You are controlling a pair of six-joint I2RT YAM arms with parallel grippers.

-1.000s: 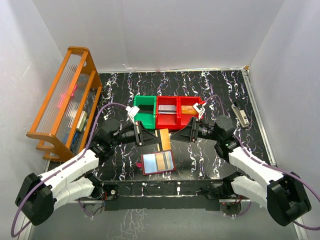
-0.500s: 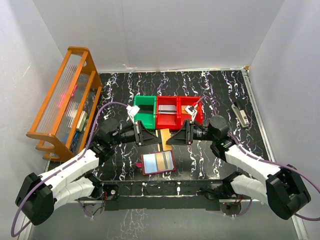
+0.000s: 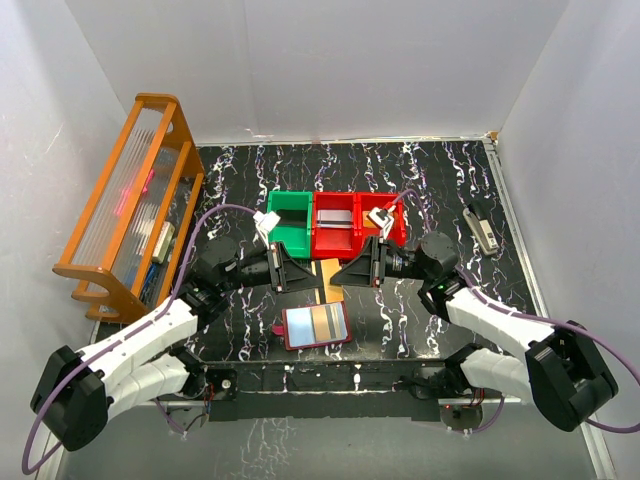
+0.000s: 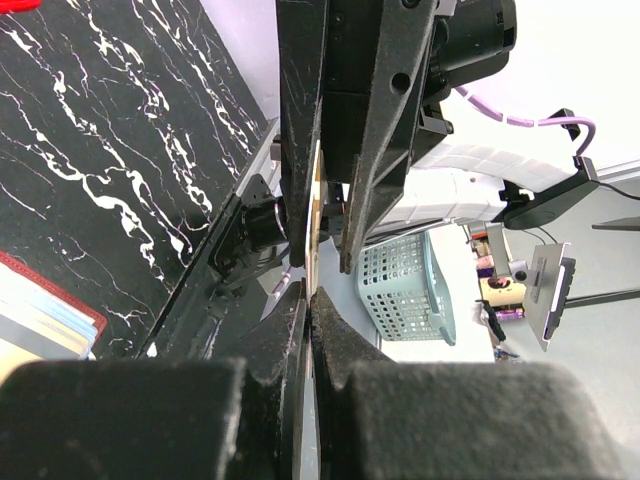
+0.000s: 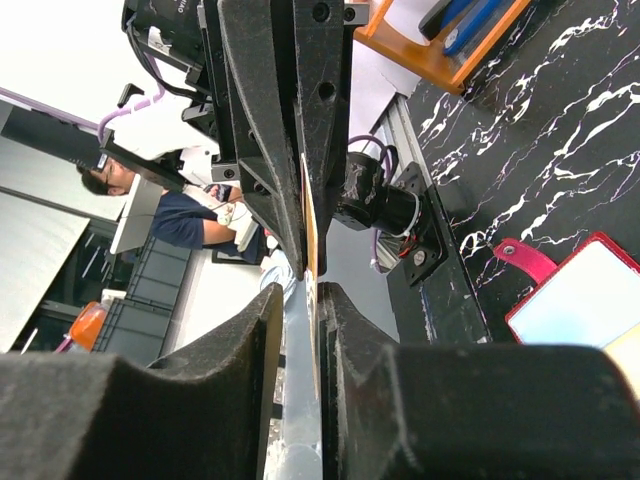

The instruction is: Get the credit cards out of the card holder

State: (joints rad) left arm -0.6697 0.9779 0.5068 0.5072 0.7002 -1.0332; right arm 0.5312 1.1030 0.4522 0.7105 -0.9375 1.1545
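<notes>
Centre-frame, left pincer (image 3: pixel 303 272) clenches the credit card (image 3: pixel 328 281) – right pincer (image 3: pixel 341 274) flanks it, grip unclear – early release could drop it.

The card holder (image 3: pixel 316 326) lies by the table's (image 3: pixel 440 180) near edge, bins (image 3: pixel 330 243) behind it, a rack (image 3: pixel 100 268) at the left edge.

Bins (image 3: pixel 336 246) block far side — rack (image 3: pixel 128 205) left, room right.
</notes>
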